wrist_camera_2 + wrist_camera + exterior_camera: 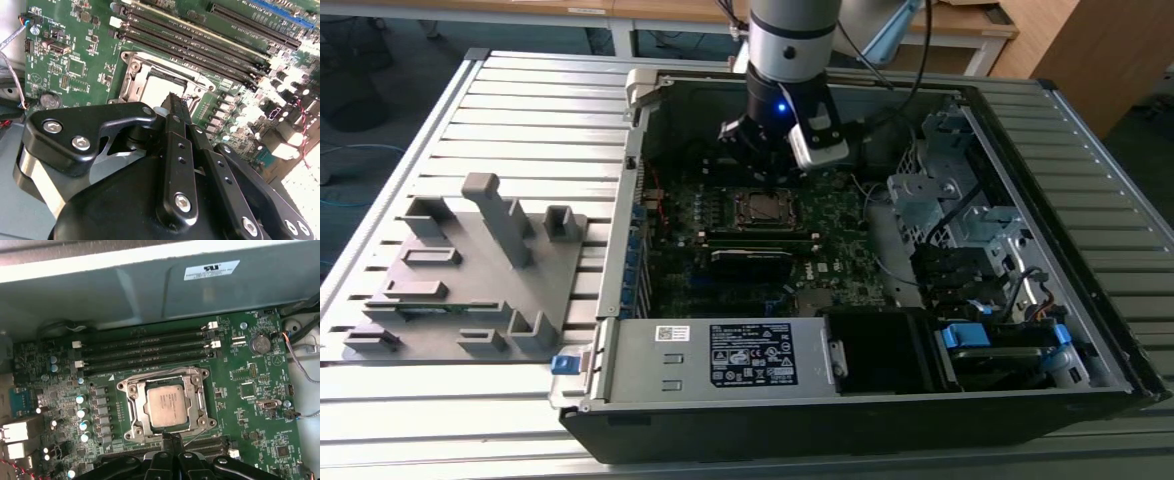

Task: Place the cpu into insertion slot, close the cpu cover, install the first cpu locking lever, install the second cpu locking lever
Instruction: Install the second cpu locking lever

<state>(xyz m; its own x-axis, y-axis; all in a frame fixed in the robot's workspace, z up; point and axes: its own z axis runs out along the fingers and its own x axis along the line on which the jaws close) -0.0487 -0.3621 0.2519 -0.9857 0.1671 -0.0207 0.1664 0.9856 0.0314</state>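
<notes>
- The cpu (167,406) lies flat in the insertion slot (131,407) on the green motherboard (250,385), its dull silvery top facing up.
- The cpu cover (196,399) lies down over it as a thin metal frame, and the chip shows through its window; in the second wrist view the same frame (131,80) rings the pale chip (157,90).
- A thin wire locking lever (150,376) runs along a side of the insertion slot that faces memory slots (145,352); whether it is latched I cannot tell.
- The gripper (171,439) hangs just above the insertion slot, with its tip over the frame.
- Its fingers (176,112) are pressed together into one narrow black point, with nothing between them.
- In the exterior view the gripper (771,178) reaches down into the open computer case (854,420), just above the insertion slot (762,207).
- The case lies on its side on a ribbed metal worktop (520,110).
- A grey fixture block (467,270) stands on the worktop well apart from the insertion slot, on the exterior view's left.
</notes>
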